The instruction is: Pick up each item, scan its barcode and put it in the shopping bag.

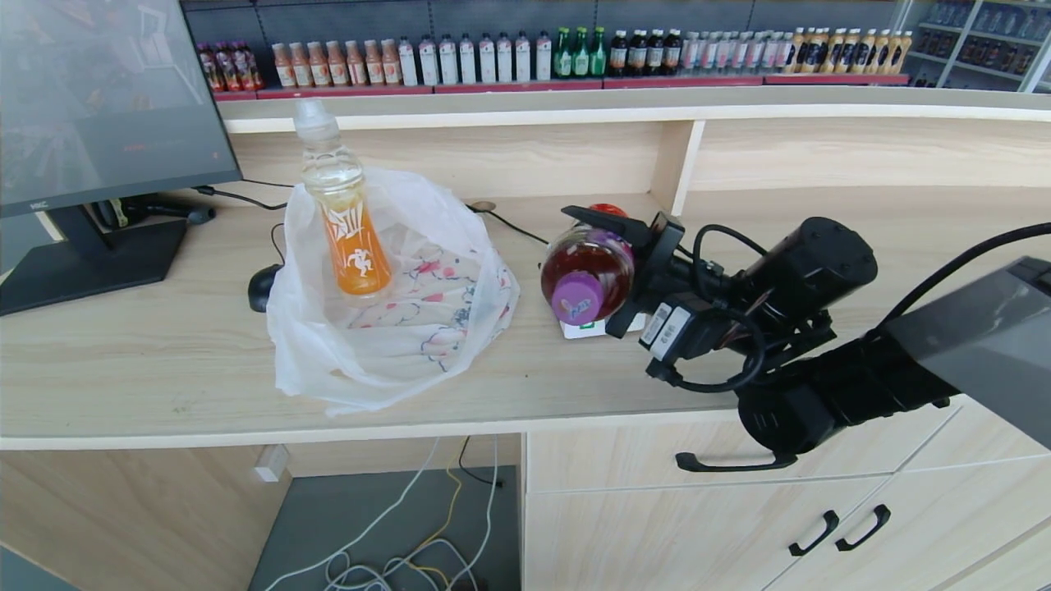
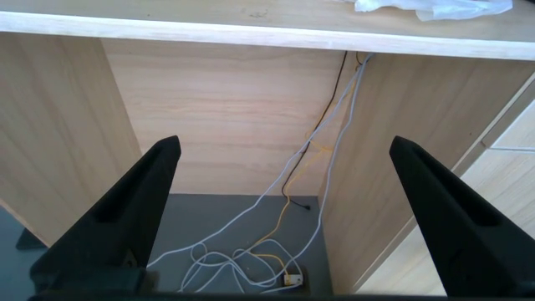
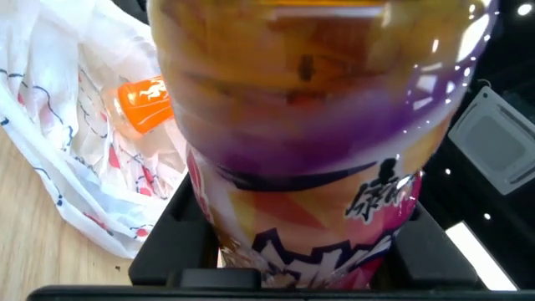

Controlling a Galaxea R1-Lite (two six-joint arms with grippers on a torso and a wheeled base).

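My right gripper (image 1: 612, 267) is shut on a bottle of dark red drink with a purple cap (image 1: 585, 275), held on its side just above the counter, right of the shopping bag. Close up, the same bottle (image 3: 309, 125) shows its purple label. Under it lies a small white and green scanner block (image 1: 583, 330). The white plastic shopping bag (image 1: 386, 328) lies open on the counter with an orange-labelled bottle (image 1: 345, 213) standing upright in it; that bottle (image 3: 146, 104) and the bag (image 3: 75, 159) are visible past the held one. My left gripper (image 2: 284, 217) hangs open below the counter edge.
A monitor on a black stand (image 1: 98, 139) fills the counter's left end, with a black mouse (image 1: 263, 287) beside the bag. A wooden divider (image 1: 681, 164) rises behind the held bottle. Loose cables (image 2: 276, 251) lie on the floor under the counter. Drawers with black handles (image 1: 837, 529) sit below right.
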